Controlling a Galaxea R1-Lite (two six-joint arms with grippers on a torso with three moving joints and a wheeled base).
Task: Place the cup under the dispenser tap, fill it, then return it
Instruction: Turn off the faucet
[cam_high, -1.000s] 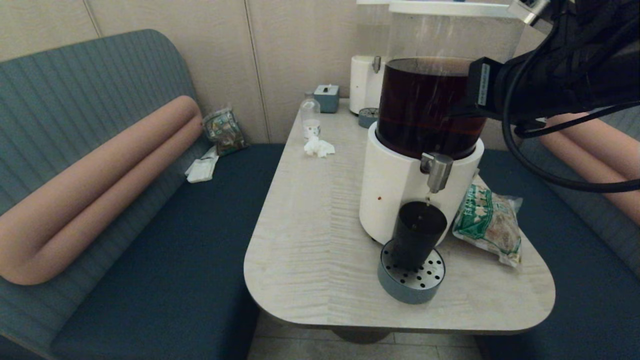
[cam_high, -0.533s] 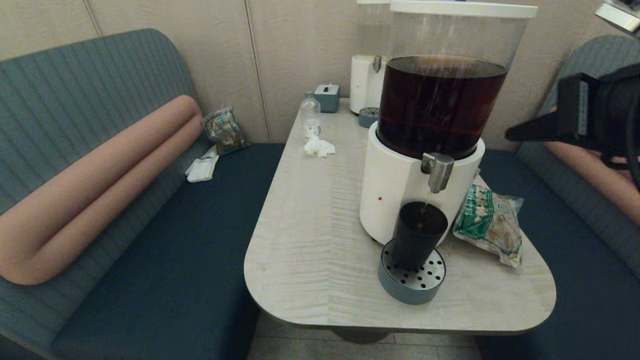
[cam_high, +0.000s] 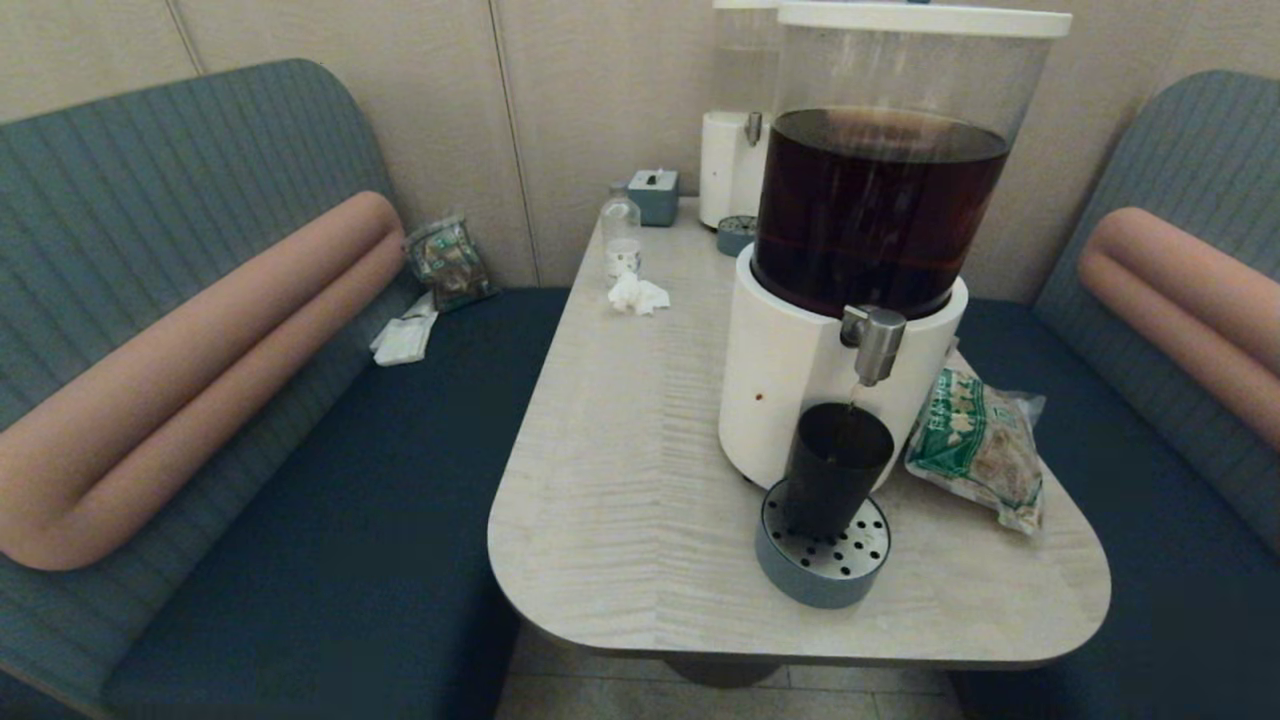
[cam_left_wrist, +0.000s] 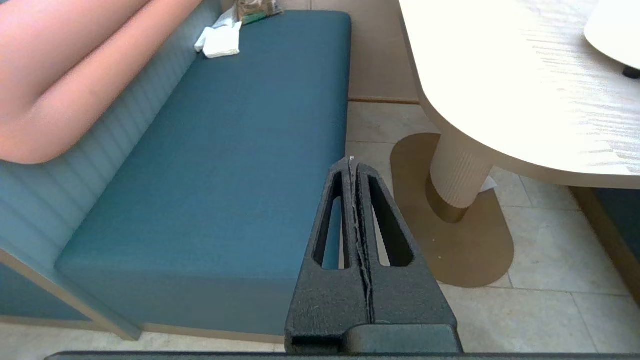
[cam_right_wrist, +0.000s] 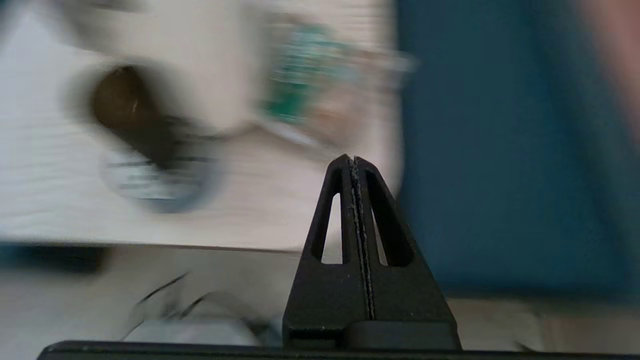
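The smoky-black cup (cam_high: 836, 468) stands upright on the round perforated drip tray (cam_high: 824, 556), right under the silver tap (cam_high: 874, 342) of the big dispenser (cam_high: 838, 280) with dark brown liquid. A thin thread of liquid hangs from the tap toward the cup. Neither arm shows in the head view. My right gripper (cam_right_wrist: 353, 161) is shut and empty, off the table's near right edge, with the cup (cam_right_wrist: 131, 114) blurred far ahead of it. My left gripper (cam_left_wrist: 352, 162) is shut and empty, parked low beside the table over the floor and bench.
A green snack bag (cam_high: 980, 446) lies right of the dispenser. A small clear bottle (cam_high: 621, 236), crumpled tissue (cam_high: 637, 293), a grey box (cam_high: 654, 194) and a second, clear-liquid dispenser (cam_high: 733, 150) sit at the table's far end. Benches flank the table (cam_high: 620, 480).
My right arm has pulled away from the dispenser's upper right and left the head view. The flow from the tap has thinned. The cup has stayed in place.
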